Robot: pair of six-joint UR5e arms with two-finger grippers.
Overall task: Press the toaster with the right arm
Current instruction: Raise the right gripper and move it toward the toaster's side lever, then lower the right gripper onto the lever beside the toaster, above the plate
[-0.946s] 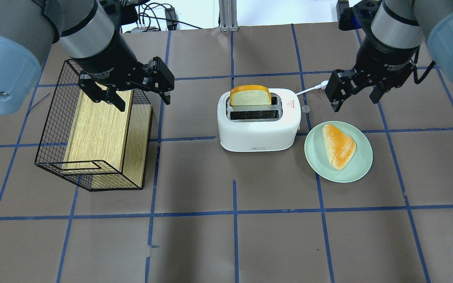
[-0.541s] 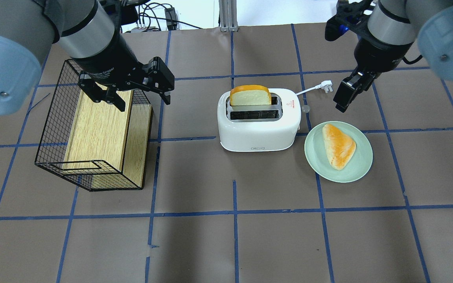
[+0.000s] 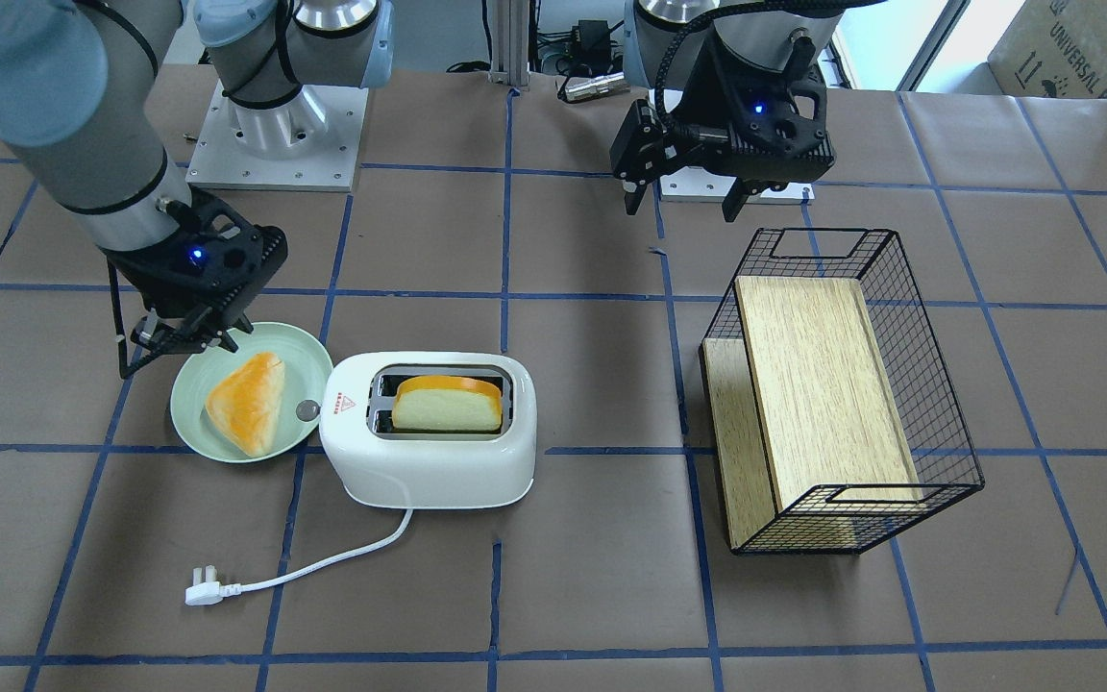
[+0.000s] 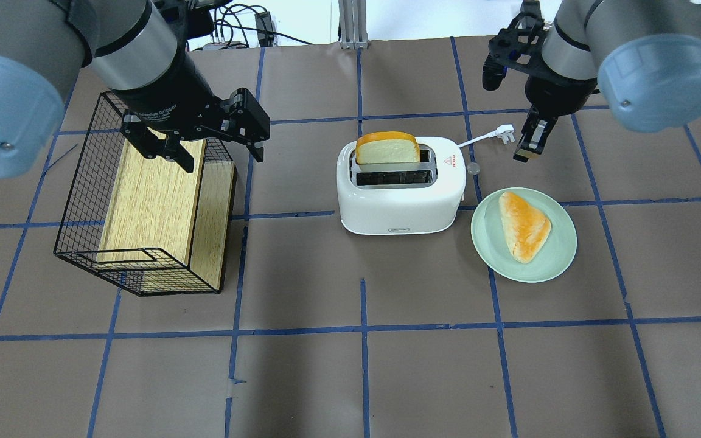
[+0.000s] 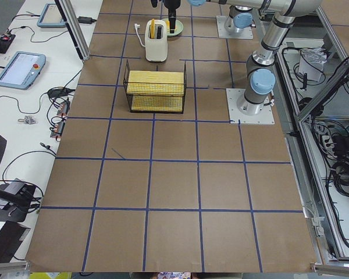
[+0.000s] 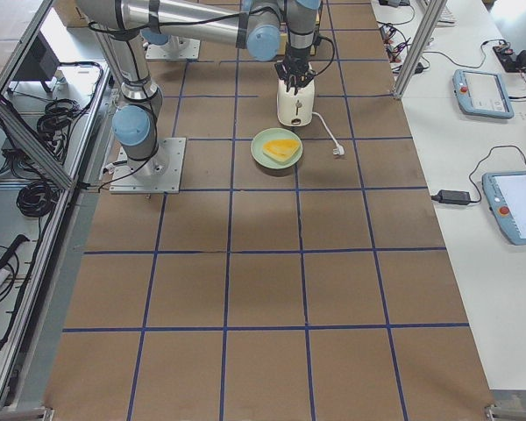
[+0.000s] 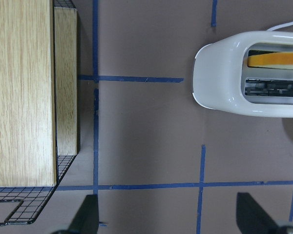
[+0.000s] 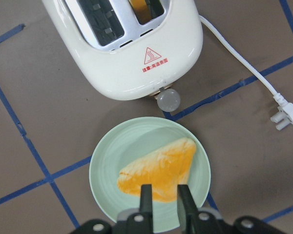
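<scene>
Toaster position: the toaster point(image 4: 400, 188) sits mid-desk, between the wire basket point(image 4: 83, 201) and the green plate point(image 4: 560, 261); the plate rim is just beside its knob end.
Orientation: upright, slots up. Long axis runs across the desk, robot's left to right. The grey knob point(image 8: 168, 100) end points toward the robot's right.
Right end effector point(image 8: 163, 197): fingers drawn together, empty, hanging above the plate, apart from the knob.
Left end effector point(image 4: 224, 162): fingers spread, empty, over the basket.
Risk: the knob is small and round, so the tips could slide off. An off-centre push would likely skid or tip the toaster. A low approach could clip the plate rim or the bun point(image 4: 524, 225).
</scene>
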